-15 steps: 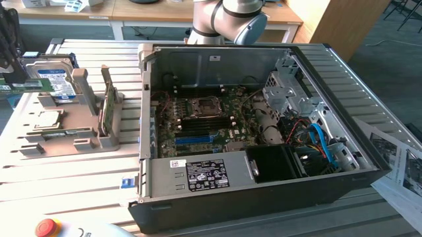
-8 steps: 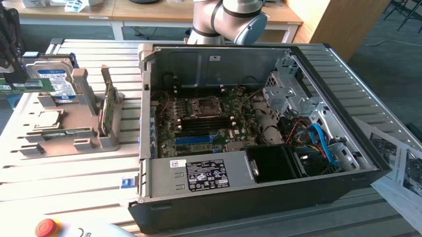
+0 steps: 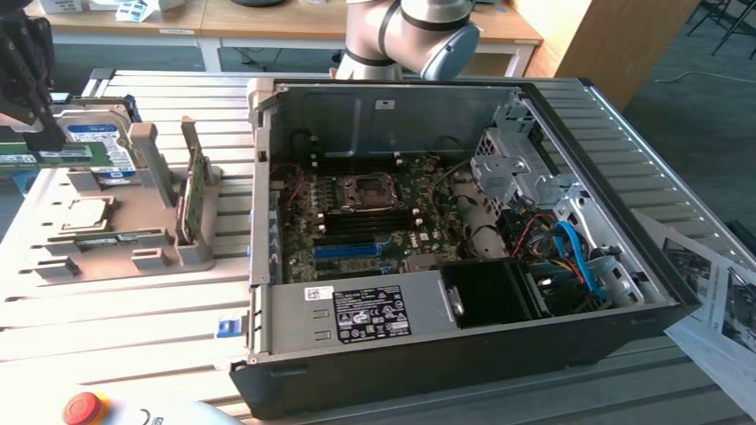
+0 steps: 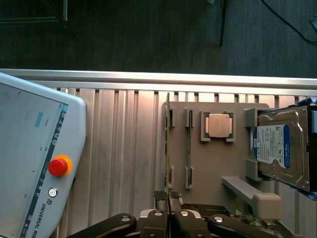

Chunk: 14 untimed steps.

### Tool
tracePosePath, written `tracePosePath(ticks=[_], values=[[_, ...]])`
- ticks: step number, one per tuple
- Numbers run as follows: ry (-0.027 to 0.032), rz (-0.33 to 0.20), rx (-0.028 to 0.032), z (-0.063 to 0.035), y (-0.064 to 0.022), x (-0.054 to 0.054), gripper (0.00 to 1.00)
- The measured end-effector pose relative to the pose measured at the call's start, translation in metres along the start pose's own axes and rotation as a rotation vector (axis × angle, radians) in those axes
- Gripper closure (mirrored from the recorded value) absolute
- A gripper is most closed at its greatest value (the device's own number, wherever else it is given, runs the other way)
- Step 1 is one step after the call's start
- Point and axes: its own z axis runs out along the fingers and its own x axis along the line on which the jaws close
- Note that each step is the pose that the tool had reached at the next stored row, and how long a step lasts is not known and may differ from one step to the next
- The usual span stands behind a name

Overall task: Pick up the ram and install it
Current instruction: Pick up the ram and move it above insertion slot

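My gripper (image 3: 39,140) hangs at the exterior view's far left, above the grey parts fixture (image 3: 142,252). It is shut on the ram (image 3: 71,157), a long green stick with a white label, held level and lifted clear of the fixture. In the wrist view the ram (image 4: 167,144) shows edge-on as a thin line running out from between the black fingers (image 4: 161,199). A second green stick (image 3: 189,190) stands upright in a fixture slot. The open computer case (image 3: 661,305) lies to the right, with its blue motherboard slot (image 3: 354,251) exposed.
On the fixture sit a silver hard drive with a blue-white label (image 4: 277,148) and a square processor chip (image 4: 218,125). A teach pendant with a red stop button (image 4: 58,166) lies on the slatted metal table (image 4: 124,148). The case walls stand high around the motherboard.
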Motion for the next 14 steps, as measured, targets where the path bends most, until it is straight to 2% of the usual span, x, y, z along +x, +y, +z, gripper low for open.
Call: tracePosePath(ticks=[2,3,10,14], values=[[-0.0001,0.0,-0.0044,-0.0007,-0.0136,0.004,0.88],[-0.0001,0.0,-0.0065,-0.0009,-0.0172,0.004,0.88],[-0.0003,-0.001,-0.0152,-0.0014,-0.0267,0.007,0.88],[-0.0002,0.0,-0.0158,-0.0016,-0.0282,0.007,0.88]])
